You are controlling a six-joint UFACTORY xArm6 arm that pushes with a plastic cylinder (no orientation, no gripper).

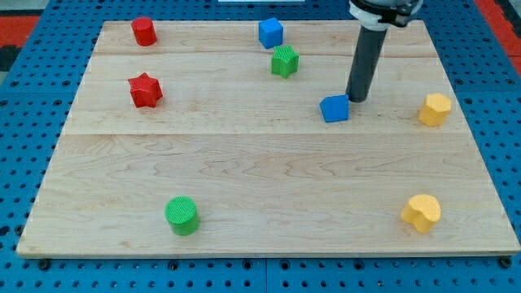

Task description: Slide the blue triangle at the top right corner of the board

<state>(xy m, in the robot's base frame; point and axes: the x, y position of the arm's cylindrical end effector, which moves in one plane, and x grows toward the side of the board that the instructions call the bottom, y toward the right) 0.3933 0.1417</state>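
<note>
The blue triangle (334,108) lies on the wooden board (269,203), right of centre in the upper half. My tip (356,99) stands just to the triangle's upper right, touching or nearly touching it. The dark rod rises from there to the view's top edge. A blue cube (271,32) sits near the board's top edge, left of the rod.
A green star (285,61) lies below the blue cube. A red cylinder (144,31) and a red star (145,90) are at the upper left. A green cylinder (181,216) is at the lower left. A yellow hexagon (435,109) and a yellow heart (422,212) are at the right.
</note>
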